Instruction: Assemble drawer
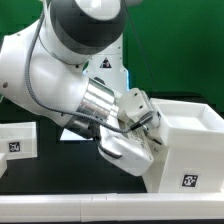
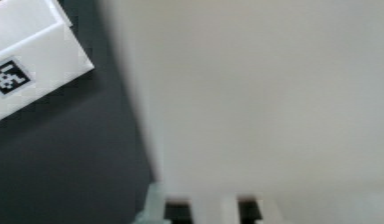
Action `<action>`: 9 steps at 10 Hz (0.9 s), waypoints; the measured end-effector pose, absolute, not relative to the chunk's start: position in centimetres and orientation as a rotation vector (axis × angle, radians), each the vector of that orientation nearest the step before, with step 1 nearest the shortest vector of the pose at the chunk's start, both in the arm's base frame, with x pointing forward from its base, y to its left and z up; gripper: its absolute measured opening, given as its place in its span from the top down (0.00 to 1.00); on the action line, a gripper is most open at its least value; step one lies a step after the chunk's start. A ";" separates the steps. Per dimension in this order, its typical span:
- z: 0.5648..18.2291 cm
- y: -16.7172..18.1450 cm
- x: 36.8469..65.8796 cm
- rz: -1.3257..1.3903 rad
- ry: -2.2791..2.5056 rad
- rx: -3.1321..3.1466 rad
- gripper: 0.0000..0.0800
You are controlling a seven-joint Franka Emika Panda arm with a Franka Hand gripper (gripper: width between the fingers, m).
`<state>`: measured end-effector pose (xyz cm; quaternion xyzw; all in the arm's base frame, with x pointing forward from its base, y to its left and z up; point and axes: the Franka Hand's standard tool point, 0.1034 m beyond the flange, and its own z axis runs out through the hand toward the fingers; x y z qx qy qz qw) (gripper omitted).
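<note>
status: early days tbh | end effector (image 2: 215, 208) clenched on something thin, right up by the white casing (image 1: 188, 140) | drawer (image 1: 14, 140) sits on the table (image 1: 60, 178) at the exterior view's left, well apart from the casing | todo: grab it, slide it in

Black matte tabletop (image 1: 60, 185): flat and level, spanning the full width of the exterior view. It also shows as a dark area in the wrist view (image 2: 64, 160).

Tall white cube casing of plastic (image 1: 190, 140): stands upright on the tabletop at the exterior view's right, open at the top and partly cut off by the frame edge. A square black-and-white tag (image 1: 189, 181) sits low on its near face.

Plain green backdrop (image 1: 170, 40): fills the area behind the tabletop.

White band (image 1: 100, 212): runs along the near edge.
</note>
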<state>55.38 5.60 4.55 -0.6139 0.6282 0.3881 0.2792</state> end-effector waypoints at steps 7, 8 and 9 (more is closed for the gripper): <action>4.5 5.3 55.3 1.041 1.689 -1.644 0.22; 4.5 5.3 55.3 1.041 1.690 -1.644 0.22; 4.5 5.3 55.3 1.041 1.690 -1.644 0.19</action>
